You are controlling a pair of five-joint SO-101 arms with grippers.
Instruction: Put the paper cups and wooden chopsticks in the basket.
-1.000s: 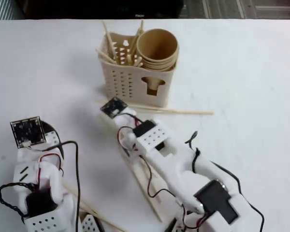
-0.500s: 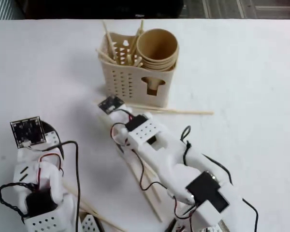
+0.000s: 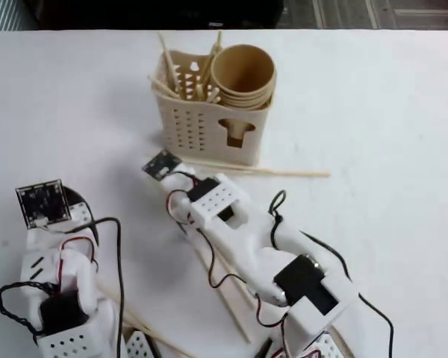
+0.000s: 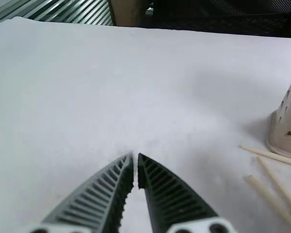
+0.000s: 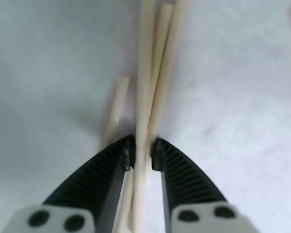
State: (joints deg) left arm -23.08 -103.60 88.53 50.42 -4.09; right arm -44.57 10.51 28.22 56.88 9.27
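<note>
Stacked paper cups (image 3: 243,74) and several wooden chopsticks (image 3: 166,61) stand in the basket (image 3: 201,130) at upper centre of the high view, and one loose chopstick (image 3: 284,171) lies on the desk (image 3: 381,104) just below it. The right gripper (image 5: 141,150), at lower centre, has its fingers clenched on a bundle of chopsticks (image 5: 153,73) on the desk. The left gripper (image 4: 135,164), at lower left, has its fingers closed on nothing.
</note>
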